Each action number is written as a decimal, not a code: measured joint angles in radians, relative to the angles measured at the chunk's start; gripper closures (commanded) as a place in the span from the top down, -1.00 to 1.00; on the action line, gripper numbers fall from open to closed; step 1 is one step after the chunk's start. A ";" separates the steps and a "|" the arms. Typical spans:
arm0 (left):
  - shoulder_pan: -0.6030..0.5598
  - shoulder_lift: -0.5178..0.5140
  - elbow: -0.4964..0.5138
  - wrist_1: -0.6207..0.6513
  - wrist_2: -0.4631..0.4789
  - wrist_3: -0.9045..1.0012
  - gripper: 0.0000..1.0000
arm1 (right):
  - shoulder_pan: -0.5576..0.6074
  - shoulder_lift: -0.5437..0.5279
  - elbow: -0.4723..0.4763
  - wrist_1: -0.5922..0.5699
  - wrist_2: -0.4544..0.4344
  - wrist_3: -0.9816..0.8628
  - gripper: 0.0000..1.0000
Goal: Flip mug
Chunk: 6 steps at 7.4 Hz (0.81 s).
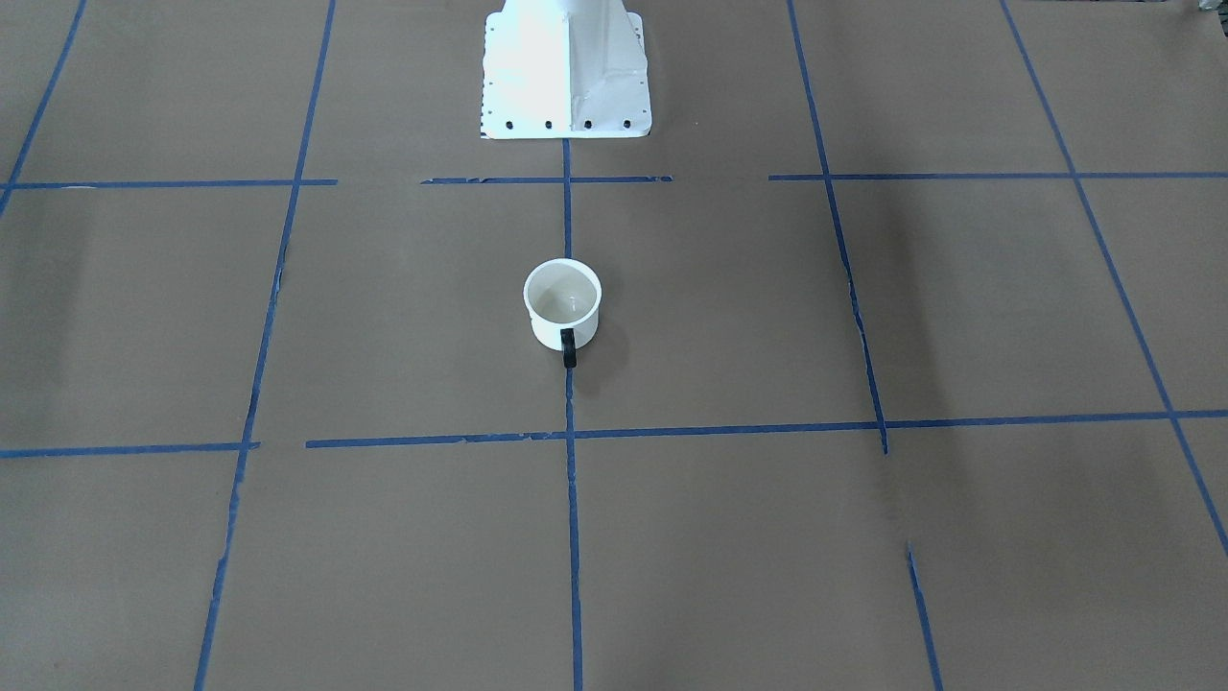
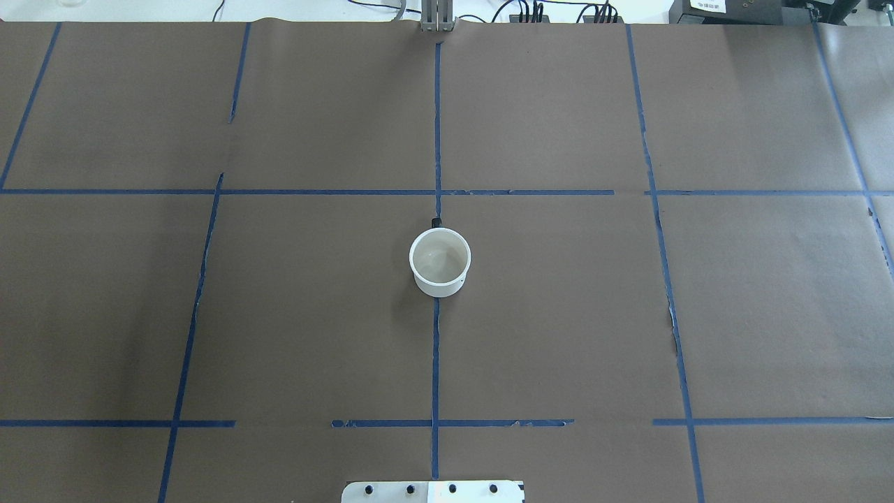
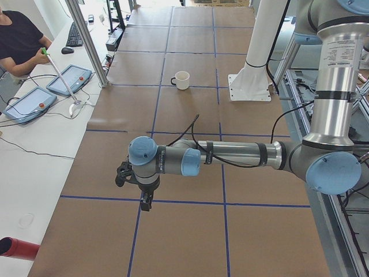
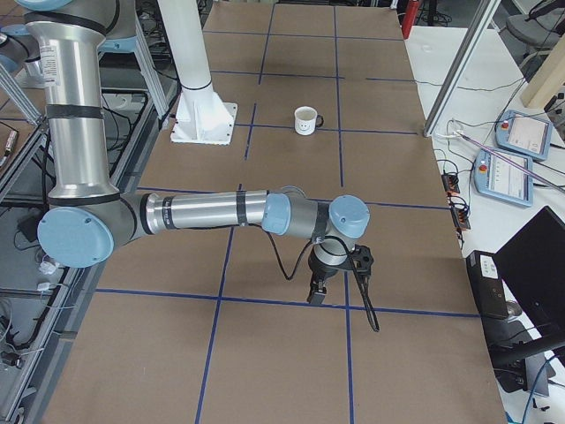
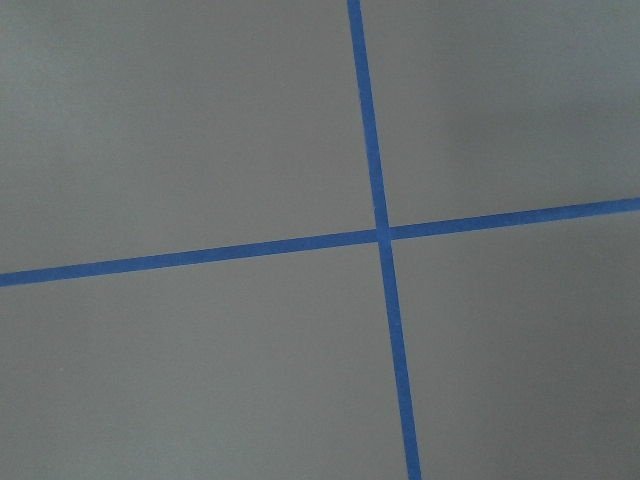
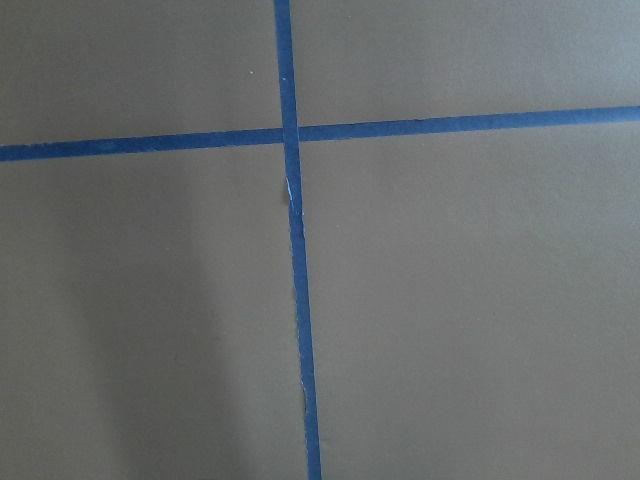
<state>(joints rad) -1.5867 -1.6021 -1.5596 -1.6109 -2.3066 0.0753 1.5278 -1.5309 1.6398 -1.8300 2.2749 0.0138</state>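
Overhead exterior view shows you the mug (image 2: 439, 262) standing upright in the middle of the counter (image 2: 559, 314), mouth up, directly on the centre blue tape line (image 2: 436, 363). Its handle (image 1: 569, 349) points away from the robot, toward your side of the counter.

How far the task is, you can only judge. Both arms are well apart from the mug, and nothing touches it. If the flip means mouth down, then in my judgement nothing is done yet: reach, grasp, turning over and setting down all remain. If the flip means bringing it upright, then it looks already finished. The pictures alone do not decide this.

The left arm (image 3: 230, 154) hangs well above the counter near the table's left end, and the right arm (image 4: 203, 212) does the same at the right end. Their jaws appear only in the side views, and they are wide open. They hold nothing that I can see. Each wrist view shows you only brown paper and a tape crossing.

The mug is a short, straight cylinder, white and smooth, with a thin rolled rim and a pale, bare inside. The handle is a thin black loop. From the right side view you see small dark marks of a face (image 4: 304, 126) on its wall. The counter cover is matte brown paper, and the tape is torn in some places.
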 measured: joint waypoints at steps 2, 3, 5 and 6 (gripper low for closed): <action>-0.002 -0.001 -0.009 0.056 0.001 0.000 1.00 | 0.000 0.000 0.000 0.000 0.000 0.000 1.00; -0.002 0.000 -0.015 0.077 0.001 0.001 1.00 | 0.000 0.000 0.000 0.000 0.000 0.000 1.00; -0.002 0.002 -0.032 0.112 0.000 0.005 1.00 | 0.000 0.000 0.000 0.000 0.000 0.000 1.00; -0.002 0.002 -0.037 0.119 0.000 0.008 1.00 | 0.000 0.000 0.000 0.000 0.000 0.000 1.00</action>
<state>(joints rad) -1.5892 -1.6000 -1.5969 -1.4918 -2.3070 0.0829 1.5278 -1.5309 1.6398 -1.8300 2.2749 0.0138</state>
